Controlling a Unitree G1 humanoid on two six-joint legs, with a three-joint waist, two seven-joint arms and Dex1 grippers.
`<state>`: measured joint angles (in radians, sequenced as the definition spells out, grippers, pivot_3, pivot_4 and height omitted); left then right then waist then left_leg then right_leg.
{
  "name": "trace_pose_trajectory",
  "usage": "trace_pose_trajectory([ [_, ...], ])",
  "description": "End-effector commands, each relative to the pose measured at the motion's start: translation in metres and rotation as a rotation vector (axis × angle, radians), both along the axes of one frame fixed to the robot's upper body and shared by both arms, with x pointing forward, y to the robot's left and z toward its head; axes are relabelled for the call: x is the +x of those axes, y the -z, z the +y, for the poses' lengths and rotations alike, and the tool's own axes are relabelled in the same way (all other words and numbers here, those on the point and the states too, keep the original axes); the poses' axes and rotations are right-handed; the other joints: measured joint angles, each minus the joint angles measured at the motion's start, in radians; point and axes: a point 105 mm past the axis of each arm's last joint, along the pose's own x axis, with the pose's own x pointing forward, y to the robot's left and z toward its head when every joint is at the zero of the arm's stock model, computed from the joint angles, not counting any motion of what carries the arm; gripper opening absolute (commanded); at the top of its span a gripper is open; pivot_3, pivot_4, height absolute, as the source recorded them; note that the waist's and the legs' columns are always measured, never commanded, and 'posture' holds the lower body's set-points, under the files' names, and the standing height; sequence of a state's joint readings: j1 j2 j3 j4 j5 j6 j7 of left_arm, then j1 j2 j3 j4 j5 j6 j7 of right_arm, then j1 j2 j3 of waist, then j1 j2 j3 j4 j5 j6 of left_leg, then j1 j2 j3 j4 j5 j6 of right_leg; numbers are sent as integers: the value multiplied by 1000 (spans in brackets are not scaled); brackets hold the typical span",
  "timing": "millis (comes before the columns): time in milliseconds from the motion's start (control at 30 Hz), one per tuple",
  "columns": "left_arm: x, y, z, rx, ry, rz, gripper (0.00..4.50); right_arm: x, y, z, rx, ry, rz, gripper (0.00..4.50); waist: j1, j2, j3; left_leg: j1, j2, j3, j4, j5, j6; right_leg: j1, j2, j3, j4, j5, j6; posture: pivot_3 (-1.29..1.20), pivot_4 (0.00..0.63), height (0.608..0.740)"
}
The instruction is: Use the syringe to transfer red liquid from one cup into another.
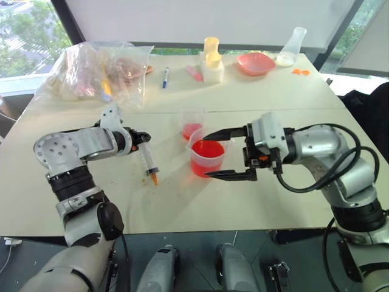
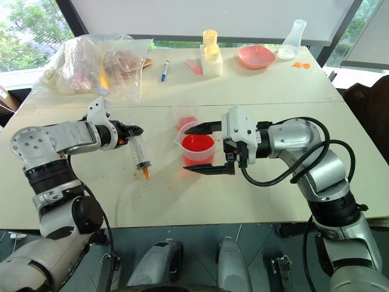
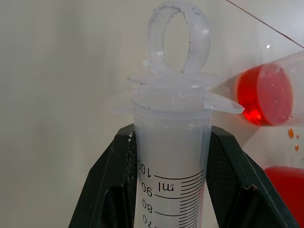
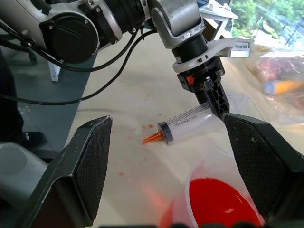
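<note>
Left eye view | left end effector (image 1: 141, 139) clamps large clear plastic syringe (image 1: 149, 160), orange tip slanting down beside wide clear spouted cup of red liquid (image 1: 206, 158) | right end effector (image 1: 226, 153) spread wide, raised near that cup on white desk (image 1: 255, 97)

Bright, even daylight enters from the windows (image 1: 24, 36) past the table's (image 1: 243, 97) far edge; shadows on it are soft and faint, and the wrist views stay sharp
</note>
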<state>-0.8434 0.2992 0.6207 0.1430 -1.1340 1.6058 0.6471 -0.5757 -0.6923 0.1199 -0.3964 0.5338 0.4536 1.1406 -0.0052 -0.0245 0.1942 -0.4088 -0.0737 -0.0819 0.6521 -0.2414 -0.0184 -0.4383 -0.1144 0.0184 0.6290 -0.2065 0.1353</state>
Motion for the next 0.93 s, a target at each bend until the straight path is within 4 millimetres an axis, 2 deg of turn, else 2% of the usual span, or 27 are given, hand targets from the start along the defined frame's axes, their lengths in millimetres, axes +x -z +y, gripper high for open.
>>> trace_pose_trajectory([
  [33,-3,-1,0,11,13,21,1451,-8,-1,5,15,-19,-14,3868,-1,0,0,0,0,0,0,0,0,0,0,0,0,0,0,0,150,740],
  [100,-4,2,2,24,1,45,1451,-8,1,6,14,-15,-12,3868,-2,0,0,0,0,0,0,0,0,0,0,0,0,0,0,0,150,740],
  [167,-5,3,3,24,-3,59,2452,-7,3,5,24,1,-5,3902,-3,0,-1,1,0,0,0,0,0,0,0,0,0,0,0,0,150,740],
  [333,-7,6,5,27,-15,86,4405,-4,5,3,37,31,5,3902,-5,0,-1,1,0,0,0,0,0,0,0,0,0,0,0,0,150,740],
  [433,-9,10,14,58,-57,107,4461,1,8,-3,25,64,4,3902,-5,0,-1,1,0,0,0,0,0,0,0,0,0,0,0,0,150,740],
  [533,-8,-4,18,78,-65,37,4461,5,8,-9,26,102,6,3902,-4,0,-1,1,0,0,0,0,0,1,0,0,0,0,0,0,150,740],
  [600,-7,-42,23,130,-68,-187,4461,7,7,-16,25,133,10,3902,-5,0,0,1,0,0,0,0,0,1,0,0,0,0,0,0,150,740],
  [667,-12,-67,24,154,-26,-365,4461,8,1,-23,49,162,21,3902,-6,0,0,1,-1,1,-1,1,-2,0,0,0,0,0,-1,0,150,740],
  [733,-18,-83,29,184,8,-521,4461,8,-9,-30,99,191,42,3902,-8,1,-1,1,0,1,-3,4,-6,0,0,1,-1,0,-1,0,150,740],
  [833,-26,-90,36,274,69,-664,4461,8,-20,-40,154,237,67,3902,-6,3,-2,4,1,3,-4,1,-1,3,0,1,-3,0,-2,0,150,740],
  [933,-36,-85,42,363,135,-739,4461,8,-21,-54,160,310,90,3902,-5,3,-2,4,2,2,-5,0,0,5,1,0,-8,-3,-6,0,150,740],
])
